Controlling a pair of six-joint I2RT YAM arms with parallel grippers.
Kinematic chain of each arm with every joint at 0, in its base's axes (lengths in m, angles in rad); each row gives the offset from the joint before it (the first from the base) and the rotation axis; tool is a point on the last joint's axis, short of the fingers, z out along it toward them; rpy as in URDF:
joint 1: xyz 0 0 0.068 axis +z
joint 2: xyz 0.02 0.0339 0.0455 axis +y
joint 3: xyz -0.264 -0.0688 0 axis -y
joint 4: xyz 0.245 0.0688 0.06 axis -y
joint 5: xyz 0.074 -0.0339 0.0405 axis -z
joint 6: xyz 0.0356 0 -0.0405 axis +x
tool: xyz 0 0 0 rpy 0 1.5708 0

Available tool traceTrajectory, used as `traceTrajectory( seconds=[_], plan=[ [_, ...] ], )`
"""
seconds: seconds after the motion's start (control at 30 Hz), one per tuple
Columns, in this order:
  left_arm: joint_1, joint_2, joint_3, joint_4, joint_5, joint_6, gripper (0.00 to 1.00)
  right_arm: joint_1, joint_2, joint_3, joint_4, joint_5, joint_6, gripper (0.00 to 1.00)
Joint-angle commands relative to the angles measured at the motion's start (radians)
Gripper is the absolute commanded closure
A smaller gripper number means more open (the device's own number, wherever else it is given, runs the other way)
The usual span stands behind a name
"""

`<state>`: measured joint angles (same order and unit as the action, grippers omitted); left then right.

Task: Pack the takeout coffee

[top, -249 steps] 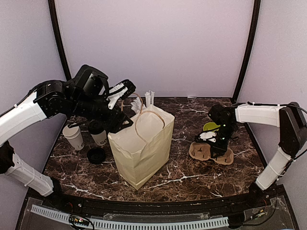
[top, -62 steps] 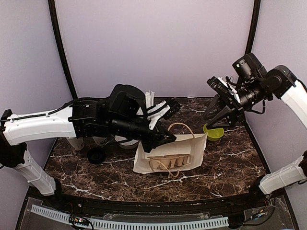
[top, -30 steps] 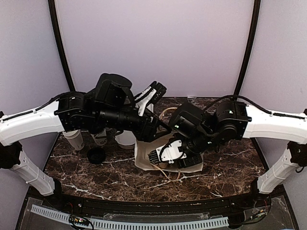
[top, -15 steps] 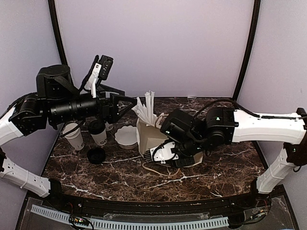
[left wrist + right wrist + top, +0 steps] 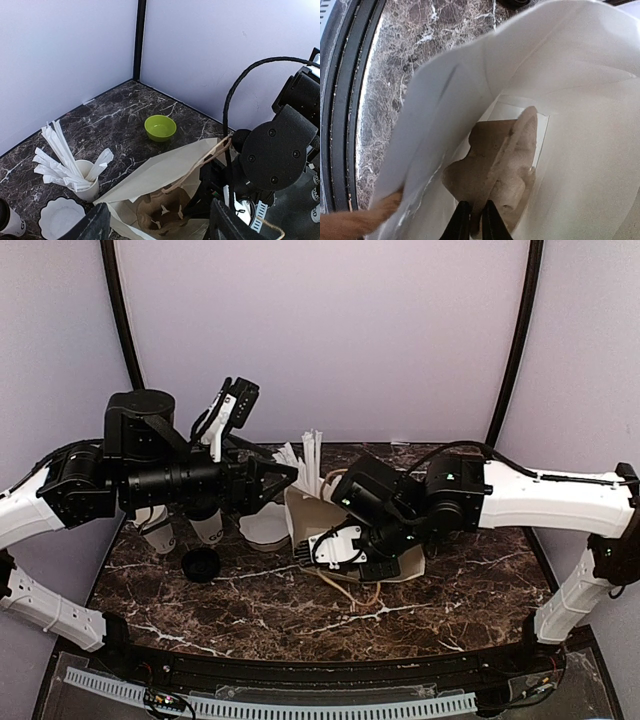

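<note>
Two white paper coffee cups (image 5: pixel 208 528) (image 5: pixel 158 536) stand at the left, half hidden under my left arm; one black-lidded cup (image 5: pixel 9 221) shows in the left wrist view's corner. A white paper bag (image 5: pixel 312 520) lies on its side mid-table, mouth toward the right gripper, with a brown cardboard cup carrier (image 5: pixel 165 212) inside. My left gripper (image 5: pixel 272 476) hovers open and empty above the bag's mouth. My right gripper (image 5: pixel 475 222) reaches into the bag and is shut on the carrier's (image 5: pixel 492 165) edge.
A loose black lid (image 5: pixel 201 563) lies near the cups. A white scalloped bowl (image 5: pixel 262 527) and a small cup of straws (image 5: pixel 85 182) stand just left of the bag. A green bowl (image 5: pixel 160 127) sits behind it. The bag's twine handle (image 5: pixel 345 590) trails toward the front.
My right gripper has closed on the carrier inside the bag. My left arm has risen a little. The bag shifted slightly.
</note>
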<state>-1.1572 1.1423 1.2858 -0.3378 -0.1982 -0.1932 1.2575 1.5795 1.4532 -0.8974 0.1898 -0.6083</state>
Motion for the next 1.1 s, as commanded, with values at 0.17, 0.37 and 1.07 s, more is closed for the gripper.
traceTrajectory(
  seconds=[0.17, 0.37, 1.07],
  plan=[
    [0.004, -0.001, 0.004, 0.012, 0.009, 0.03, 0.29, -0.011, -0.002, 0.047, -0.024, -0.02, 0.011, 1.0],
    [0.007, 0.005, 0.0, -0.005, -0.031, 0.048, 0.29, -0.037, -0.039, 0.13, -0.061, -0.042, -0.024, 1.0],
    [0.032, 0.211, 0.079, -0.108, 0.075, 0.036, 0.32, -0.178, -0.071, 0.307, -0.143, -0.277, -0.045, 1.0]
  ],
)
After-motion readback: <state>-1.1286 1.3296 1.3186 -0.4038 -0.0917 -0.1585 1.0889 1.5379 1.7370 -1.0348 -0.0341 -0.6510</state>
